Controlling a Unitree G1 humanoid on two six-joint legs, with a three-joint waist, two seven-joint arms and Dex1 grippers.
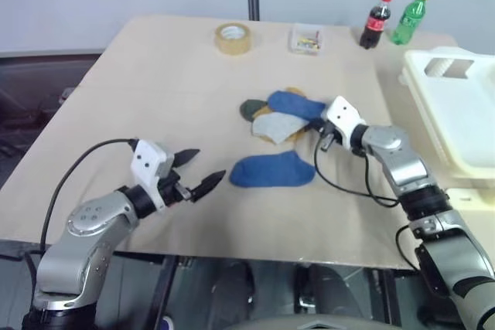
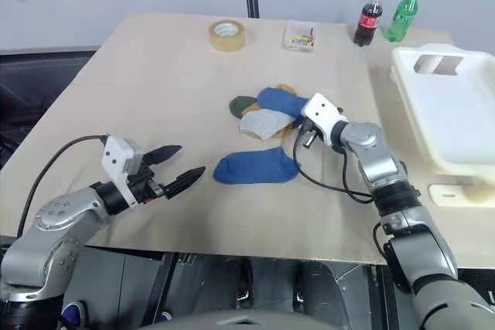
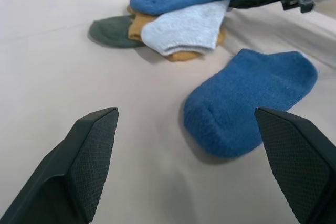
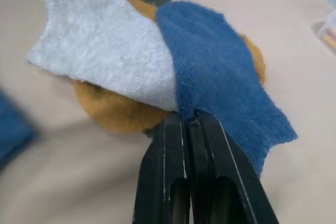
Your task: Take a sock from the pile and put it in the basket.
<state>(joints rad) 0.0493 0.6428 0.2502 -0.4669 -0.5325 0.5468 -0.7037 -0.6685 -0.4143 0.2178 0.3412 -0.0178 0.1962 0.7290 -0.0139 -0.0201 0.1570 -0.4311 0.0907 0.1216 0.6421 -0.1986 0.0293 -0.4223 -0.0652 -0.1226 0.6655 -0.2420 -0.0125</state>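
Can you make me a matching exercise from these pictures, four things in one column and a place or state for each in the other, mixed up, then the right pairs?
Things:
1. left gripper
2. right gripper
3. tape roll
4. basket

Places or states:
A. far side of the table, beside a small clear box
B. fingers wide apart, nothing between them
C. at the table's right edge, nothing in it
D. fingers shut at the edge of the pile's blue sock

Pairs: 1-B, 2-D, 3-A, 4-C
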